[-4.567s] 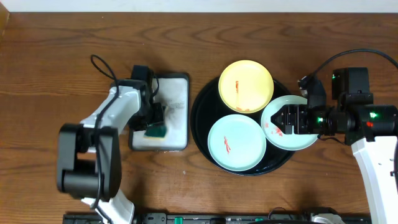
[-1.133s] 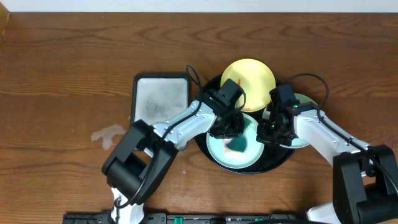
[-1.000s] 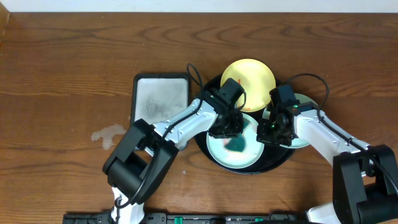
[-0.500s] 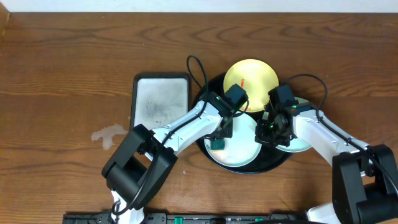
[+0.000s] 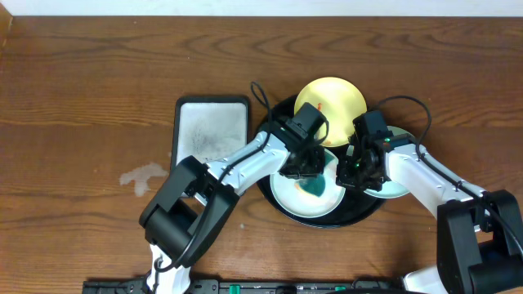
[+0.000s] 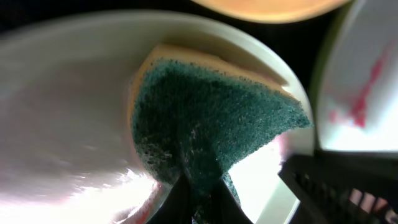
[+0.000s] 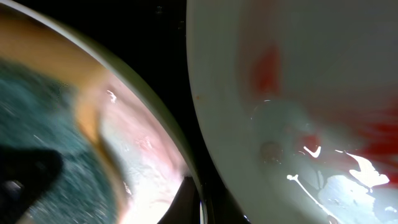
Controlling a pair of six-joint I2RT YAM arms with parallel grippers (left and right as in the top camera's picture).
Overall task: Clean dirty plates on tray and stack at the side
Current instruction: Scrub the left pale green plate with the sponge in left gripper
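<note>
On the black tray lie a yellow plate at the back and two mint plates. My left gripper is shut on a green sponge, which presses on the front mint plate; that plate's surface looks wet with faint pink. My right gripper is shut on this plate's right rim, one finger on each side. The other mint plate, smeared red, lies right beside it, partly under my right arm. The yellow plate carries a small red mark.
A white sponge tray with a black rim stands left of the black tray. A wet patch marks the wood further left. Both arms and their cables cross over the black tray.
The sponge in my left gripper swept to the plate's left side and has come back to its middle right. My right gripper has come down and shut on the rim.
</note>
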